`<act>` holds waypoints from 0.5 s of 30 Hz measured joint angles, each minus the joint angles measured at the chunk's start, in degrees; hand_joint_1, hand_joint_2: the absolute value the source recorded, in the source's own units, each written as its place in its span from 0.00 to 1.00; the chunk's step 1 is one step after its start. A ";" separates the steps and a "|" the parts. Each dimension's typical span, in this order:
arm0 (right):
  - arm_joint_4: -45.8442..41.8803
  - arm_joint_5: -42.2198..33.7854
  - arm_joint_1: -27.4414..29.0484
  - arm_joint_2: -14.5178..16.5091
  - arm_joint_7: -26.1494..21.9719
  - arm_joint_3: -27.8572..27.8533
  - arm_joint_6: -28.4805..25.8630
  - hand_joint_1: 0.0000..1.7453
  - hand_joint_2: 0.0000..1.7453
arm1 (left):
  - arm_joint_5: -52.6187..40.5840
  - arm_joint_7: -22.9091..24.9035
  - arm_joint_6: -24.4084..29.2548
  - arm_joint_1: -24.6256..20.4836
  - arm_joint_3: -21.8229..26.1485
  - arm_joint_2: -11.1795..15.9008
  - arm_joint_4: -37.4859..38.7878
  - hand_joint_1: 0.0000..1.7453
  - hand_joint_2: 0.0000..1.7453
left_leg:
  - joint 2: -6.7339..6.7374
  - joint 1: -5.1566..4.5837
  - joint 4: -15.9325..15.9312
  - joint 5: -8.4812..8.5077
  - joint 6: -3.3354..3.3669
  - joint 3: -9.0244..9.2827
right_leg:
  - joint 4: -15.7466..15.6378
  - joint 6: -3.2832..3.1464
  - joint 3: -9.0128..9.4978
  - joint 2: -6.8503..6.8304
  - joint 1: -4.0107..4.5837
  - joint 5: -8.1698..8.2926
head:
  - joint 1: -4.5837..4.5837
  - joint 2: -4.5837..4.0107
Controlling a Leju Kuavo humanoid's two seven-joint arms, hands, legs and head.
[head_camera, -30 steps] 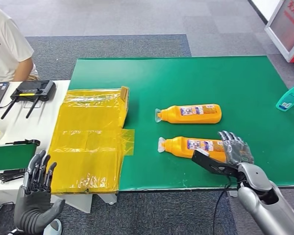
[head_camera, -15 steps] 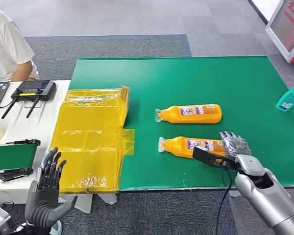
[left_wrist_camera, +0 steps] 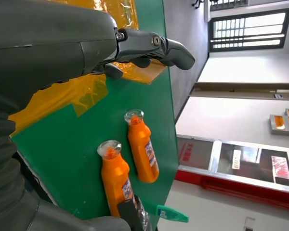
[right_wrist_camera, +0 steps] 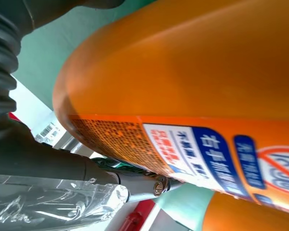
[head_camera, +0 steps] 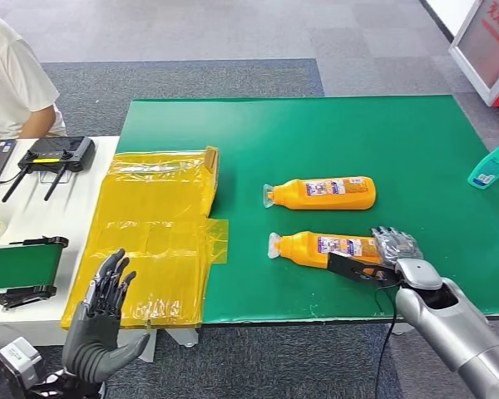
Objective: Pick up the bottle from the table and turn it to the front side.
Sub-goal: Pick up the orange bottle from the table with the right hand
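From my head view, the green tabletop [head_camera: 373,133] has wide bare room beyond and to the right of the bottles, while its near edge runs just in front of my right hand [head_camera: 394,249]. That hand wraps the base end of the near bottle [head_camera: 322,248], which lies on its side, cap pointing left. A second orange bottle [head_camera: 322,193] lies parallel just beyond it, apart from it. My left hand [head_camera: 100,320] hangs off the near edge, empty, fingers spread, below the crinkled yellow plastic sheet [head_camera: 153,233] that covers the left part of the tabletop. A teal spray bottle [head_camera: 491,166] lies at the far right edge. A person in a white shirt [head_camera: 12,79] sits by the white side table [head_camera: 33,204] with a black controller [head_camera: 56,154].

From my left wrist view, my left hand [left_wrist_camera: 63,43] shows dark, hard fingers held apart over the glossy yellow sheet. Both bottles lie beyond on the green surface, smooth orange plastic with clear caps.

From my right wrist view, the near bottle [right_wrist_camera: 194,86] sits tight against the camera, rounded and glossy, its blue-and-white label [right_wrist_camera: 204,156] visible; my thumb [right_wrist_camera: 63,166] presses along its side.
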 joint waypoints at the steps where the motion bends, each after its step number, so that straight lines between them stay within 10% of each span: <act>1: 0.39 -0.13 -0.35 0.02 -0.10 0.41 -0.04 0.04 1.00 | 0.13 0.04 -0.01 -0.14 -0.12 0.18 0.24 0.00 1.00 | 0.00 0.00 0.00 0.00 0.00 0.01 | 0.00 0.00 0.01 0.00 0.00 0.00 | 0.00 0.00; 6: 1.56 -1.02 -1.27 0.20 -0.63 1.84 -0.81 0.09 1.00 | 0.77 0.36 -0.26 -0.39 -0.25 0.72 1.27 0.00 1.00 | 0.00 0.00 0.00 0.01 0.00 0.04 | -0.01 0.02 0.05 0.01 0.00 0.08 | 0.01 0.00; 11: 2.19 -1.50 -1.63 0.40 -0.78 2.63 -1.33 0.93 1.00 | 0.96 0.49 -0.48 -0.44 -0.25 0.98 2.06 0.00 1.00 | 0.00 -0.01 0.00 0.13 -0.01 0.03 | -0.01 0.01 0.03 0.01 -0.01 0.20 | 0.00 0.00; 15: 2.52 -2.02 -1.75 0.64 -0.79 3.05 -2.13 1.00 1.00 | 1.01 0.63 -0.64 -0.51 -0.21 1.14 2.64 0.00 1.00 | 0.00 0.00 0.00 0.20 -0.03 0.01 | -0.01 -0.02 0.01 0.01 -0.01 0.25 | 0.00 0.00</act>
